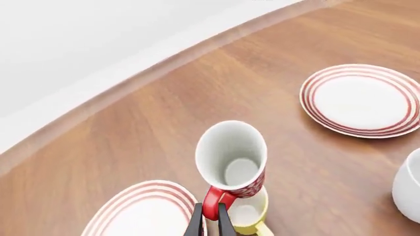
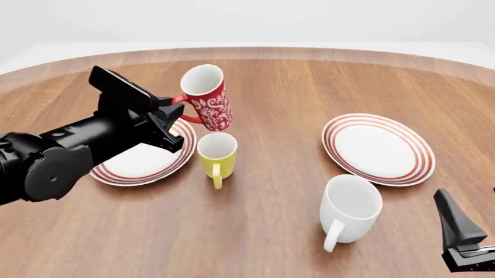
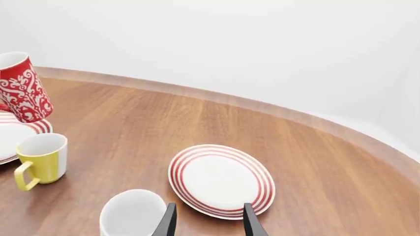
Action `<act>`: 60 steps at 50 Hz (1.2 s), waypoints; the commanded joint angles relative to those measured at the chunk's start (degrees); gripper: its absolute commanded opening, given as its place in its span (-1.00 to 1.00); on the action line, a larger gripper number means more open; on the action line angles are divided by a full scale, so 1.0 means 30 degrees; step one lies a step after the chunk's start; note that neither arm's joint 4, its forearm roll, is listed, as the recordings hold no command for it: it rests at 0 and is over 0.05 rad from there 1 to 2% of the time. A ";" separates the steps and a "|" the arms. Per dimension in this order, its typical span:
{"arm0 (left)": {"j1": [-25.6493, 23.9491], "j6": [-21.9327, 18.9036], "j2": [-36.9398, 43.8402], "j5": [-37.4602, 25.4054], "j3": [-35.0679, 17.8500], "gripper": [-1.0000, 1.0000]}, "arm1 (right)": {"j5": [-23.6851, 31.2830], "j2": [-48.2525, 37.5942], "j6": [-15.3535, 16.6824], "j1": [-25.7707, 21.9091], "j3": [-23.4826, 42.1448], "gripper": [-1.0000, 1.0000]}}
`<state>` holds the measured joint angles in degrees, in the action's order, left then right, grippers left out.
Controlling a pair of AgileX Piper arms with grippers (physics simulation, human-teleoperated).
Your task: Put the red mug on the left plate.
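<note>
The red mug (image 2: 207,98) hangs in the air, tilted, above the yellow mug and beside the left plate's right edge; its white floral side shows in the right wrist view (image 3: 21,89). My left gripper (image 1: 210,222) is shut on its red loop handle (image 1: 215,201), and in the front view (image 2: 171,107) it reaches in from the left. The left plate (image 2: 131,165), white with red rings, lies on the table partly under my left arm. My right gripper (image 3: 206,216) stands open and empty near the front right, right of the white mug and in front of the right plate.
A yellow mug (image 2: 217,155) stands just right of the left plate, directly below the red mug. A larger white mug (image 2: 352,209) stands at front right. A second ringed plate (image 2: 377,147) lies at right. The table's far edge (image 2: 255,52) runs straight behind.
</note>
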<state>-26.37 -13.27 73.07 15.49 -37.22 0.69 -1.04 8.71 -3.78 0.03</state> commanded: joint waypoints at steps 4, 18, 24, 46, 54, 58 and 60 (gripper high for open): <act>0.2231 0.0133 -0.0158 0.1274 0.0784 -1.00 | 0.0168 0.0184 -0.0001 -0.0036 0.0001 1.00; 0.3475 -0.0034 0.0717 0.2259 0.1319 -1.00 | -0.0045 0.0000 0.0022 -0.0094 0.0002 1.00; 0.4119 -0.0298 0.1480 0.2862 0.1221 -1.00 | 0.0059 0.0129 0.0040 -0.0098 0.0004 1.00; 0.6129 -0.0557 0.4113 0.4442 0.0985 -1.00 | 0.0176 0.0237 0.0023 -0.0062 0.0004 1.00; 0.6100 -0.0334 0.4700 0.4968 0.1313 -1.00 | 0.0092 0.0123 0.0006 -0.0037 0.0003 1.00; 0.6179 -0.0304 0.4850 0.5150 0.1465 -1.00 | 0.0180 0.0215 -0.0007 -0.0031 0.0002 1.00; 0.6232 -0.0335 0.4978 0.5266 0.1532 -1.00 | 0.0201 0.0235 -0.0003 -0.0040 0.0003 1.00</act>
<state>-8.52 -14.05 86.22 29.53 -33.20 1.12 -0.48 8.74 -3.92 0.04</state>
